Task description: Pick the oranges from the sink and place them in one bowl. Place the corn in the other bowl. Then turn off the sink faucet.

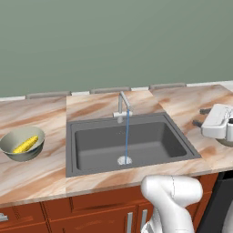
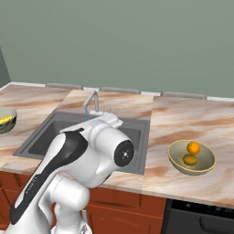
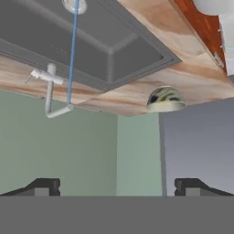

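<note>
Oranges (image 2: 192,153): both in khaki bowl (image 2: 206,165), done
Corn (image 1: 25,144): in grey bowl (image 1: 11,138), done
Faucet (image 3: 51,91): running, ahead-left of jaws, left
Gripper (image 3: 117,187): spread, empty

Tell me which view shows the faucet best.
Left base view: the faucet stands clear behind the sink, water stream visible. In the right base view the faucet sits small above the arm; the hand view shows the faucet upside down.
</note>
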